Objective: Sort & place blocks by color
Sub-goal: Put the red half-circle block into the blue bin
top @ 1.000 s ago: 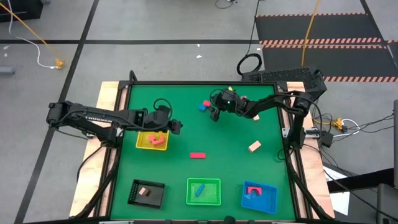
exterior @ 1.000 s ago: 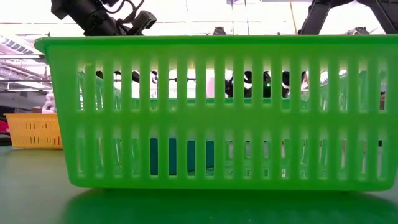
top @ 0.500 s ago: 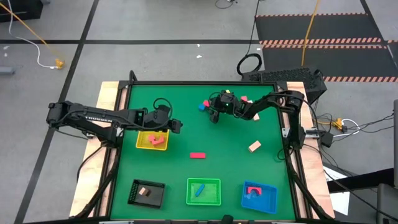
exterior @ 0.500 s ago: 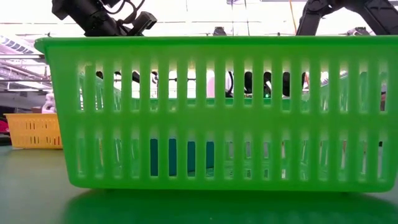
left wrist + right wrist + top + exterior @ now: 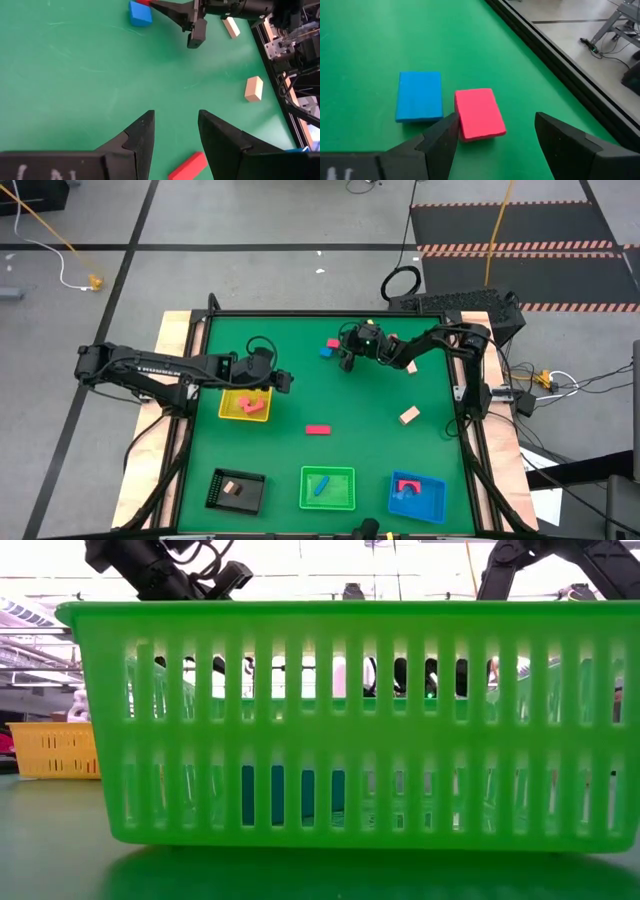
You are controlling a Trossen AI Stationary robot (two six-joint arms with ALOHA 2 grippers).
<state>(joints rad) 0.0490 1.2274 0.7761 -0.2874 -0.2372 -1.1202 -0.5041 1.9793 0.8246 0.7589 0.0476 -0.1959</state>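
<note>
Looking straight down, the green counter (image 5: 370, 410) carries four trays along its near and left parts: a yellow tray (image 5: 244, 404) with a red piece in it, a black tray (image 5: 236, 490) holding a pale block, a green tray (image 5: 328, 487) holding a blue block, and a blue tray (image 5: 416, 495) holding a red piece. The left end effector (image 5: 287, 382) hovers at the yellow tray's far right corner. The right end effector (image 5: 345, 361) reaches toward the far middle of the counter, just beside a blue block (image 5: 325, 352) and a pink block (image 5: 334, 344). A red bar (image 5: 318, 430) lies alone mid-counter and a cream block (image 5: 409, 415) sits nearer the right edge

At counter height, the green tray's slatted wall (image 5: 340, 720) fills almost everything; the yellow tray (image 5: 55, 750) shows at the far left

From the left wrist, the left end effector (image 5: 175, 131) stands open and empty above bare green, with the red bar (image 5: 187, 166) close by. Farther off are the blue block (image 5: 139, 13), the right end effector (image 5: 187, 27), and two cream blocks (image 5: 253, 89) (image 5: 230, 27)

From the right wrist, the right end effector (image 5: 495, 135) is open, its fingers (image 5: 442, 137) straddling the pink block (image 5: 479, 113) without closing on it; the blue block (image 5: 419, 96) lies just beside the pink one
</note>
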